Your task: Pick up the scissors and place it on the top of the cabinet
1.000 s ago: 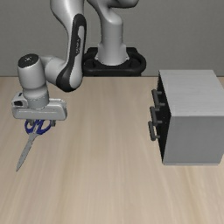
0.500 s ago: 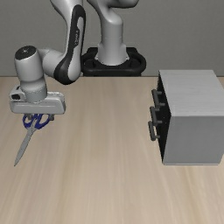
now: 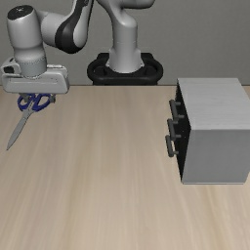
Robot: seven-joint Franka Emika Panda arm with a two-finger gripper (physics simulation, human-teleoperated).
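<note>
The scissors (image 3: 27, 112) have blue handles and long grey blades that point down and to the exterior view's left. They hang clear of the table under my gripper (image 3: 36, 99), which is shut on the blue handles. The gripper is high at the far left of the exterior view. The grey cabinet (image 3: 215, 129) stands on the table at the right, well apart from the gripper, with its flat top bare and its drawer handles facing left.
The robot's black base (image 3: 125, 68) stands at the back middle. A wide stretch of wooden table (image 3: 107, 166) lies between the gripper and the cabinet.
The gripper has risen with the scissors and shifted slightly to the exterior view's left. The scissors now hang higher above the table. The cabinet has not moved.
</note>
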